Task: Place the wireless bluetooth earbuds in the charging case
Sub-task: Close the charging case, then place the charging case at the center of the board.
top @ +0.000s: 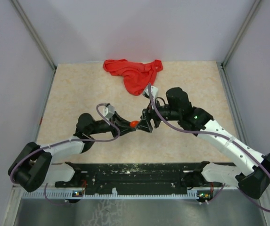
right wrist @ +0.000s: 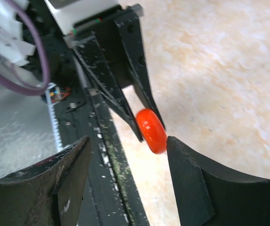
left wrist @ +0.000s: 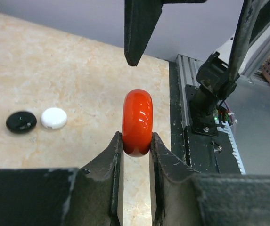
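Note:
A glossy red round charging case (left wrist: 137,120) stands on edge above the table, and my left gripper (left wrist: 136,141) is shut on its lower rim. In the top view the case (top: 134,124) sits between the two arms' tips. My right gripper (right wrist: 127,141) is open, its jaws wide on either side of the case (right wrist: 151,130). Its right pad is close beside the case, and I cannot tell if they touch. One of the right gripper's fingers (left wrist: 139,28) hangs just above the case in the left wrist view. No earbuds are in view.
A black round case (left wrist: 21,121) and a white one (left wrist: 53,117) lie side by side on the tabletop. A crumpled red cloth (top: 132,75) lies at the far middle of the table. The black rail (top: 135,176) runs along the near edge.

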Motion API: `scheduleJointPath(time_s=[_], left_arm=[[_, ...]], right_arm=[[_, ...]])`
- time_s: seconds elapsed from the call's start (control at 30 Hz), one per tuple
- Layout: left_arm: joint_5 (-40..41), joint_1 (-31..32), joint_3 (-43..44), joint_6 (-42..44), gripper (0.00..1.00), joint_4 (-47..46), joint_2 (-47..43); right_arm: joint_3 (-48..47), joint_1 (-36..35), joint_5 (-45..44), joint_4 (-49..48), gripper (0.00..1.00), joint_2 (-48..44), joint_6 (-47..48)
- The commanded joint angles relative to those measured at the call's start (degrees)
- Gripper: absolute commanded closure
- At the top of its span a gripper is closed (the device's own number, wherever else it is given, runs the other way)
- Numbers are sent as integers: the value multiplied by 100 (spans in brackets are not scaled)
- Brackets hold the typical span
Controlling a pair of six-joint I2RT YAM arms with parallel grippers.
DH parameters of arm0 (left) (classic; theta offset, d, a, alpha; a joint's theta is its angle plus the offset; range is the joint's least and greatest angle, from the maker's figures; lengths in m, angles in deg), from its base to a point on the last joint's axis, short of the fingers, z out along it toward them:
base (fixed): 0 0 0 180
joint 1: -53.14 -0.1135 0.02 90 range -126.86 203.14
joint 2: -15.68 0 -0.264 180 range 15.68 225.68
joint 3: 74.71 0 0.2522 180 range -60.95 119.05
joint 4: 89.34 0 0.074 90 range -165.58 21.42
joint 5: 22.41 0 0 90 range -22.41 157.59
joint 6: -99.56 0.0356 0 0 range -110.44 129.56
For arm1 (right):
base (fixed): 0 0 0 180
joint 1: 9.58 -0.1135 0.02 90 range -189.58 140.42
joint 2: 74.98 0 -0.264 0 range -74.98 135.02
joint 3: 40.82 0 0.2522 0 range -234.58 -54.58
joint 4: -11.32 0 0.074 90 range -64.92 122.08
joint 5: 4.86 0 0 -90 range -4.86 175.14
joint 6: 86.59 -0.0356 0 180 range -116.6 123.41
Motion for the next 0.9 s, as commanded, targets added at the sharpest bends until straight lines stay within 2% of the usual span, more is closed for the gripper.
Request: scheduleJointPath(time_s=[0.0, 0.27, 0.37, 0.57, 0.63, 0.87], left_arm=[[321, -29, 205, -603, 99, 319, 502], [730, 35, 811, -2412, 98, 31, 2359], [911, 75, 1243, -2802, 96, 168, 3025], [948, 149, 2224, -3256, 94, 431, 4175], [1045, 186, 2652, -3262, 92, 802, 4491], [1396, 230, 3550, -3313, 87, 1592, 5318]], right_arm=[[570, 269, -965, -695, 35, -360, -442], [1570, 295, -2995, -1192, 36, -1328, -1027], [1754, 295, -3485, -1259, 35, -1664, -1133], [2055, 294, -3986, -1385, 35, -2188, -1201], [2081, 295, -4067, -1368, 34, -2287, -1177], [2160, 295, -4023, -1368, 33, -2416, -1095]])
